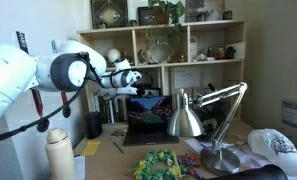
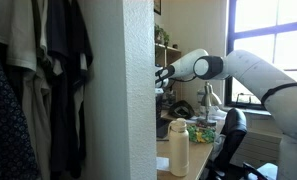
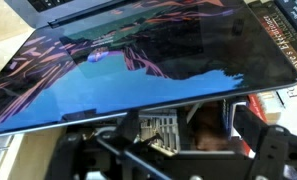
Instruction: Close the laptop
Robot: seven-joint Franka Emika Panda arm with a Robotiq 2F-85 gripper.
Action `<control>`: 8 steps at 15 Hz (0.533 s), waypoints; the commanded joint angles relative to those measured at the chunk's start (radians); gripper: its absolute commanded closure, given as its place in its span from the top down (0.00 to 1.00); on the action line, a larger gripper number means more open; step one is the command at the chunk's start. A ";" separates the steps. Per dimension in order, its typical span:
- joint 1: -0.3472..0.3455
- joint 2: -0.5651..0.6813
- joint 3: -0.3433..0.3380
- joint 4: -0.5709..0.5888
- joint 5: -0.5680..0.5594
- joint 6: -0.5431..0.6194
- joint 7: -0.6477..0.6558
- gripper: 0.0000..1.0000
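The light wooden worktop point(image 1: 110, 160) carries an open laptop point(image 1: 148, 124) in its middle, before a shelf unit point(image 1: 188, 50) that stands at the back. Just beside the laptop stands a silver lamp point(image 1: 185, 118), its round base on the wood. Near the front edge are a white bottle point(image 1: 58, 150) and a colourful green heap point(image 1: 156, 165). A black cup point(image 1: 94, 124) stands on the laptop's other side. A white cap point(image 1: 278, 146) lies beside the lamp.

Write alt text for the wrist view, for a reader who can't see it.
An open laptop fills most of the frame, its tilted screen showing a blue and red image. Just beyond the screen's near edge, the robot's dark pincer stands open at the bottom of the view, blurred and close to the camera.
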 commanded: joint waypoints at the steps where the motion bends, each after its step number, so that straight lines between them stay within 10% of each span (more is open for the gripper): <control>1: 0.010 0.019 -0.008 0.006 0.018 -0.011 0.007 1.00; 8: -0.001 -0.040 -0.003 -0.055 0.009 -0.136 -0.036 1.00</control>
